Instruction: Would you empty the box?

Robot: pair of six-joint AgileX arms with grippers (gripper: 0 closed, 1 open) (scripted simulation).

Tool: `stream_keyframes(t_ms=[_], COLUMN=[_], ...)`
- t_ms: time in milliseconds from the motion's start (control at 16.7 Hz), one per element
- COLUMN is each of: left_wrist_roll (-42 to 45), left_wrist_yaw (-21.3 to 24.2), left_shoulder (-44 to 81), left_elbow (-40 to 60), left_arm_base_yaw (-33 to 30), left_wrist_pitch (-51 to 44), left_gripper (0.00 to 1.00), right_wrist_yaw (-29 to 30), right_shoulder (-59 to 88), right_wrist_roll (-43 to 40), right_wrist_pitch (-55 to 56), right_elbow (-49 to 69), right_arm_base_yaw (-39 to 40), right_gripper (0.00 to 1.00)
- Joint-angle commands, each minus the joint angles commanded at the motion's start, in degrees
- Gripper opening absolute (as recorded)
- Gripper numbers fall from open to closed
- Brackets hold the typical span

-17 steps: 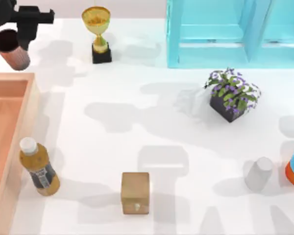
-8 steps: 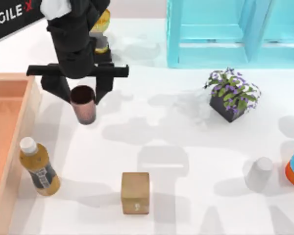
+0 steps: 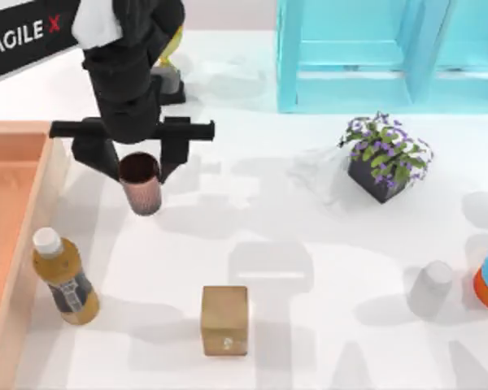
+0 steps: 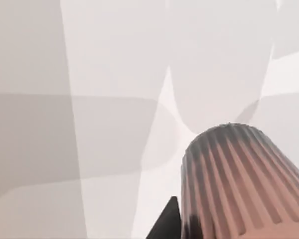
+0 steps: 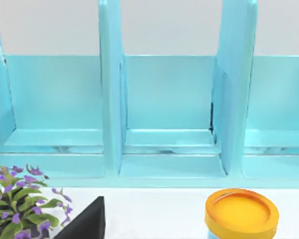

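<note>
My left end effector (image 3: 138,166) is over the white counter (image 3: 309,268), just to the right of the large orange-brown wooden box (image 3: 12,236) with paler thick walls, which lies at the left edge of the counter. Its two black fingers (image 3: 93,158) are closed on a ribbed reddish-brown cup (image 3: 140,183) with a dark rim, and the cup hangs outside the box, over the bare counter. In the left wrist view the same ribbed cup (image 4: 239,184) is seen close, with the pale counter and soft shadows under it. Beside the box's right wall stands an amber bottle (image 3: 63,276) with a white cap and a dark label. Near it, toward the front of the counter, sits a small tan cube (image 3: 224,319). A potted plant with purple flowers (image 3: 384,156) stands at the right side, and a light-blue shelf unit (image 3: 390,53) is at the back. The right wrist view looks at the light-blue shelf unit (image 5: 169,114) and an orange-yellow round lid (image 5: 241,213).
</note>
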Motion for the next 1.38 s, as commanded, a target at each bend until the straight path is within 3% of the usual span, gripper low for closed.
stream_keyframes(t_ms=[480, 1260, 1380], left_wrist_roll=[0.0, 0.0, 0.0], left_wrist_yaw=[0.0, 0.0, 0.0], left_shoulder=[0.9, 0.9, 0.9], left_elbow=[-4.3, -4.3, -4.3], left_arm_base_yaw=[-0.1, -0.1, -0.1], left_wrist_pitch=[5.1, 5.1, 5.1], left_gripper=[0.00, 0.98, 1.00], right_wrist_yaw=[0.0, 0.0, 0.0], right_shoulder=[0.0, 0.0, 0.0], right_wrist_roll=[0.0, 0.0, 0.0], right_wrist_pitch=[0.0, 0.0, 0.0], right_elbow=[0.0, 0.0, 0.0], right_arm_base_yaw=[0.0, 0.0, 0.0], right_gripper=[1.00, 1.00, 1.00])
